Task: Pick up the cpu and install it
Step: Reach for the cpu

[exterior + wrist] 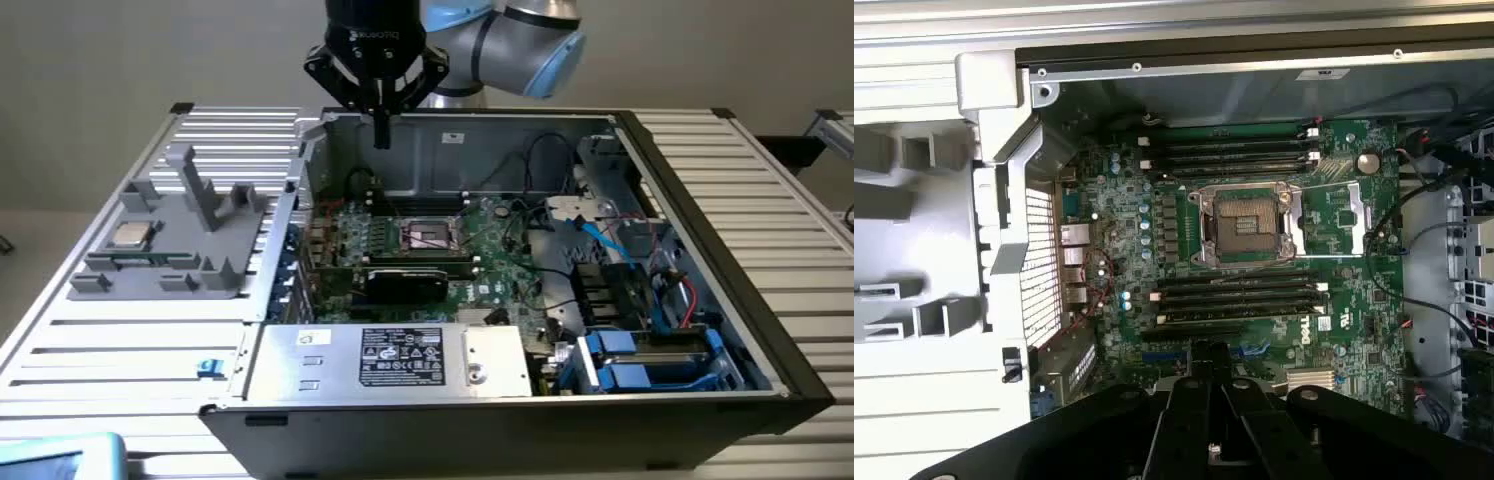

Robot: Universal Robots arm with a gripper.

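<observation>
Hovering over the motherboard in the open computer case, my claw is closed, its fingers pressed together with nothing between them. The cpu lies flat on the grey holder, which stands on the slatted table outside the case at the exterior view's left, well apart from me. Beneath my wrist lies the green motherboard, where the socket sits with its metal frame around a dark square middle, between two banks of black memory slots.
</observation>
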